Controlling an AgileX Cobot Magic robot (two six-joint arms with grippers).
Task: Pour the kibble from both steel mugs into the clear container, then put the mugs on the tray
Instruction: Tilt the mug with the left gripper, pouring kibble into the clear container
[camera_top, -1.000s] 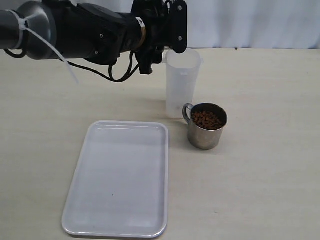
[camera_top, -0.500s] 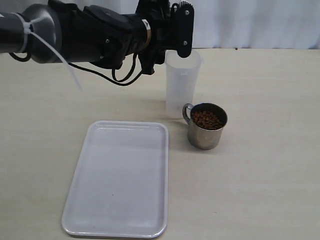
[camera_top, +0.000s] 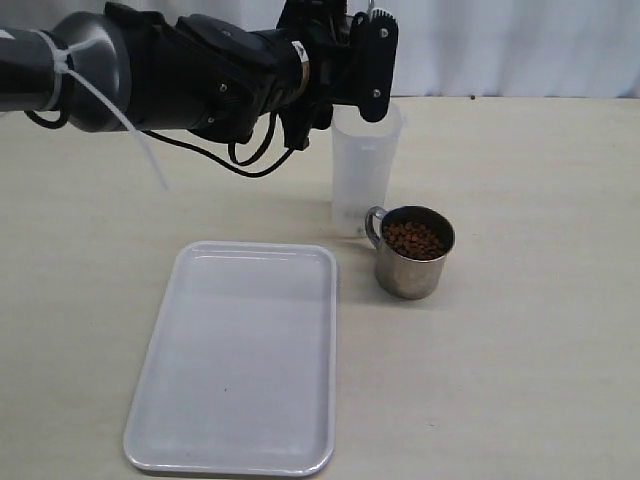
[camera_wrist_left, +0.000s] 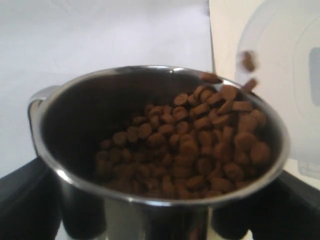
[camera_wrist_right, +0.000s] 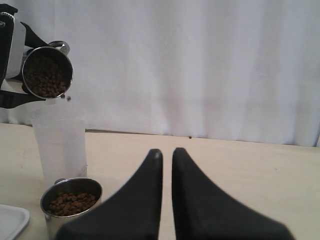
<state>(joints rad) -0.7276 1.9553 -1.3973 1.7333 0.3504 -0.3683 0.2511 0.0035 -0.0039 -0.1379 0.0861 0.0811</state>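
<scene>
My left gripper (camera_top: 366, 62) (camera_wrist_left: 160, 222) is shut on one steel mug (camera_wrist_left: 125, 210) (camera_wrist_right: 46, 71), held tilted above the rim of the clear container (camera_top: 364, 165) (camera_wrist_right: 60, 145). The kibble (camera_wrist_left: 200, 140) in this mug has slid to its lip, and a few pellets (camera_wrist_left: 247, 60) are falling toward the container's mouth. In the exterior view the gripper hides this mug. The second steel mug (camera_top: 412, 252) (camera_wrist_right: 70, 202) stands upright beside the container, full of kibble. The white tray (camera_top: 240, 350) lies empty at front left. My right gripper (camera_wrist_right: 166, 152) hovers high, shut on nothing, off to the mugs' side.
A white curtain (camera_wrist_right: 200, 65) closes off the back of the beige table (camera_top: 520, 350). The left arm's cables (camera_top: 230, 150) hang above the table behind the tray. The right arm is out of the exterior view.
The left arm has shifted a little to the right and tipped its mug further over the container. Pellets now drop from the lip. The second mug and tray have not moved.
</scene>
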